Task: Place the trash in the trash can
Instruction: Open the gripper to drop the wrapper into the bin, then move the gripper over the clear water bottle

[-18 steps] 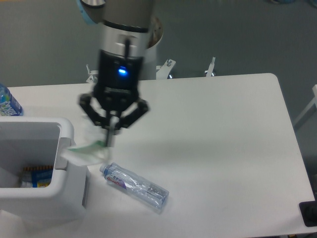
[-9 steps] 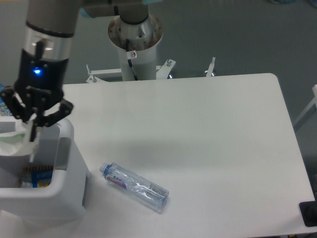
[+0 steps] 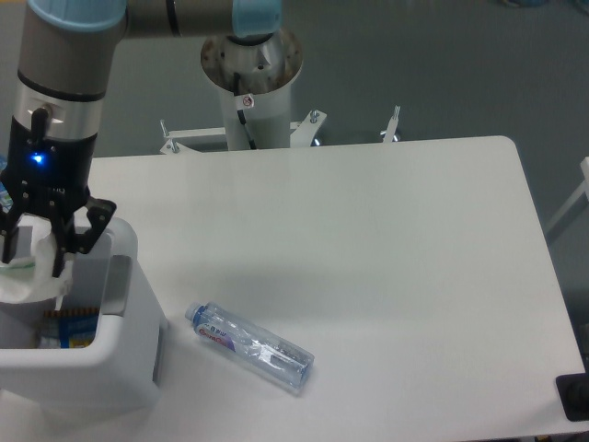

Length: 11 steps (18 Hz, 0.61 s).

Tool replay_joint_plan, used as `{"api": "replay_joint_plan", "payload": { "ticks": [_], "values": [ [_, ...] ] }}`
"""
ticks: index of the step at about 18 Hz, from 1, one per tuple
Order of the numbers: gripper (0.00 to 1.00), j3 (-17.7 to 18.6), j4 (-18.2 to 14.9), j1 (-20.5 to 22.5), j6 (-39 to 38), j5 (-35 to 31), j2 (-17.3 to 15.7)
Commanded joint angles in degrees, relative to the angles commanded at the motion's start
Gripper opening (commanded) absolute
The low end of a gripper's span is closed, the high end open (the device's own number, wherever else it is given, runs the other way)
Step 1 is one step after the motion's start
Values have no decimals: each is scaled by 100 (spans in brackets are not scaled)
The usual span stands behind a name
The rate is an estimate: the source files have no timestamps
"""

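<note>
White crumpled paper (image 3: 23, 276) hangs over the open top of the trash can (image 3: 110, 359) at the desk's (image 3: 386, 267) left edge. The gripper (image 3: 35, 262) sits right above it with its jaws spread apart around the paper; whether they touch it I cannot tell. On the desk just right of the can lies the crushed bottle (image 3: 250, 346), on its side, cap toward the can.

We have a single fixed view. It looks down at a steep angle from the front of the desk (image 3: 386, 276), facing the arm's pedestal (image 3: 250, 74) at the far edge. The desk fills most of the frame; its left side is cropped.
</note>
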State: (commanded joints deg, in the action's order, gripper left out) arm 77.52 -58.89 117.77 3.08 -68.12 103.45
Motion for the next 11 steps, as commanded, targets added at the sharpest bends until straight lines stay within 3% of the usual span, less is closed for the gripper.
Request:
{"api": "replay_joint_plan", "payload": {
  "ticks": [7, 11],
  "values": [
    [100, -9, 0, 52, -26, -53, -17],
    [100, 18, -9, 491, -254, -403, -26]
  ]
}}
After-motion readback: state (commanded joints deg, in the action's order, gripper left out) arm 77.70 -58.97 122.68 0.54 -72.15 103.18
